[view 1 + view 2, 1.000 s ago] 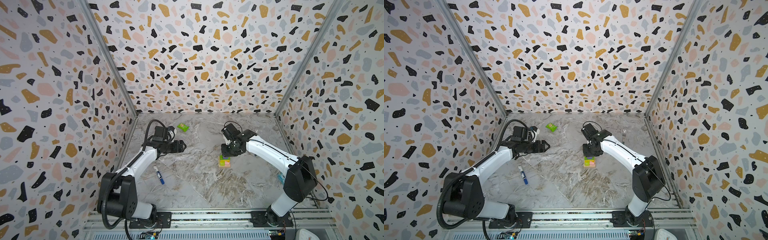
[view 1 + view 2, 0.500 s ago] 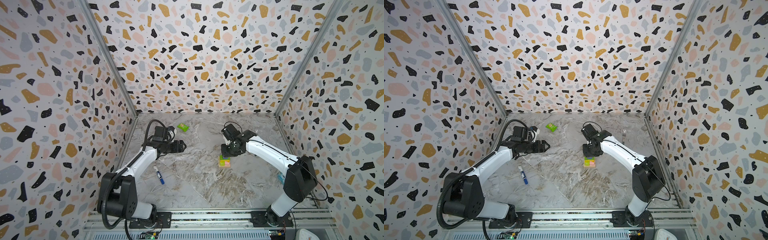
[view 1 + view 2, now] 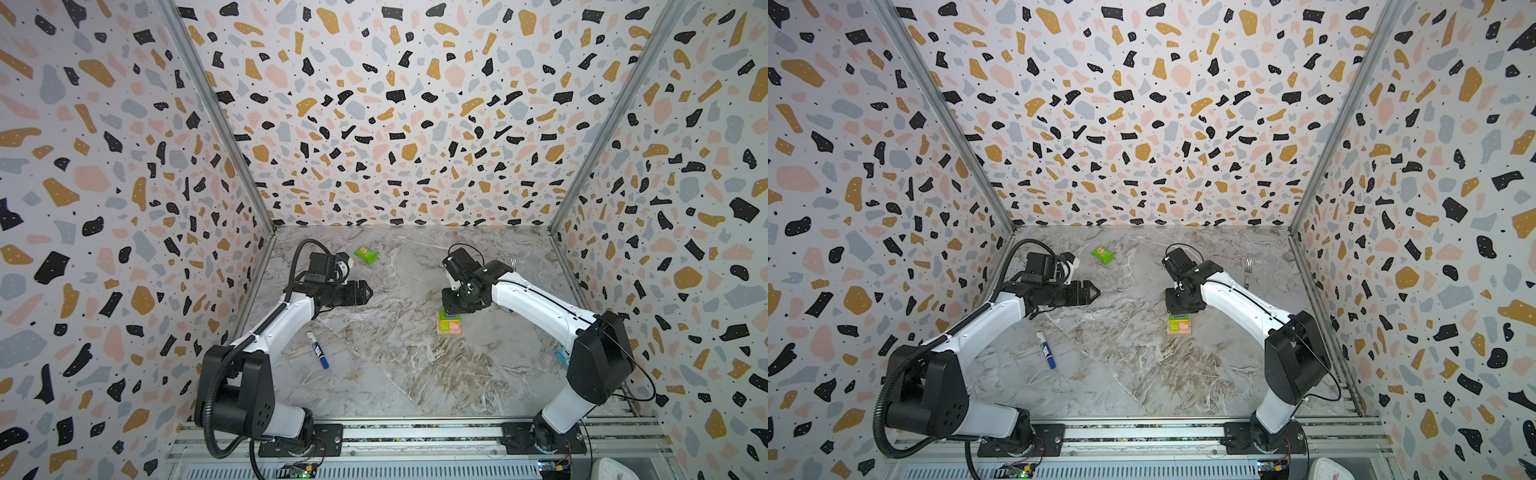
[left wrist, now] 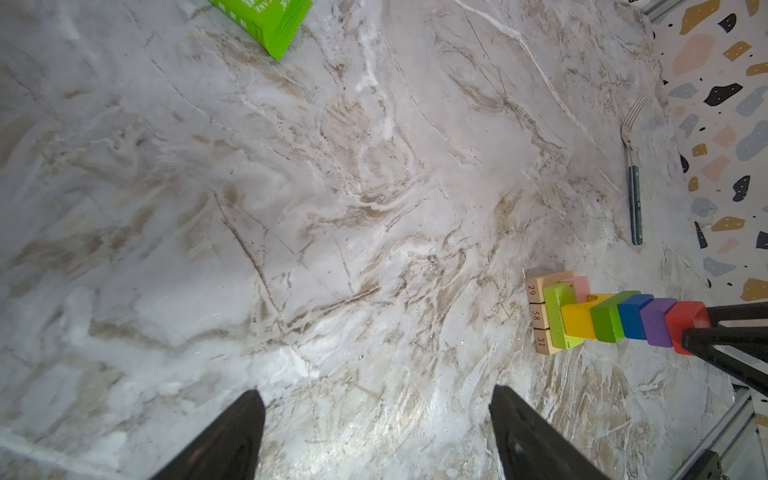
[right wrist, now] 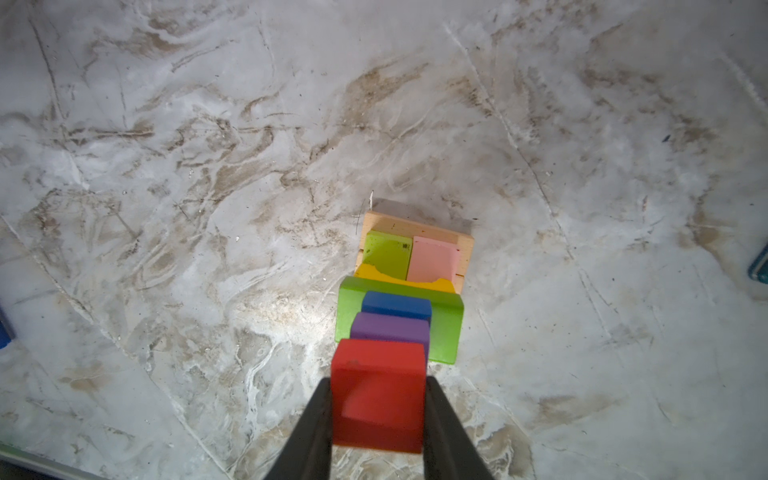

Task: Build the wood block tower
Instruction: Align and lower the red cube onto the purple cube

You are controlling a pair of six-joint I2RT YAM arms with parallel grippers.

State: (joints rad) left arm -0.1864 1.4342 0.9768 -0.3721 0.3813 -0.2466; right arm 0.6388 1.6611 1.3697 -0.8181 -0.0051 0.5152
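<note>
While your right gripper (image 5: 378, 382) is clamped on the red cube (image 4: 685, 322) at the very top of the tower (image 3: 449, 325), your left gripper (image 4: 376, 392) hangs spread wide w/ nothing in it, well apart on the left. Tower stands on the table (image 3: 395, 374), mid-right: tan bars (image 4: 538, 309) at the bottom, lime bar (image 5: 388, 253) + pink bar (image 5: 434, 257) next, then yellow arch (image 4: 575, 320), dark green bar (image 5: 446, 328), blue cube (image 5: 395, 303), purple cube (image 5: 390, 328). Red cube touches the purple one. Marker (image 3: 318, 350), green packet (image 3: 365, 254) & fork (image 4: 633, 174) lie apart from it.
</note>
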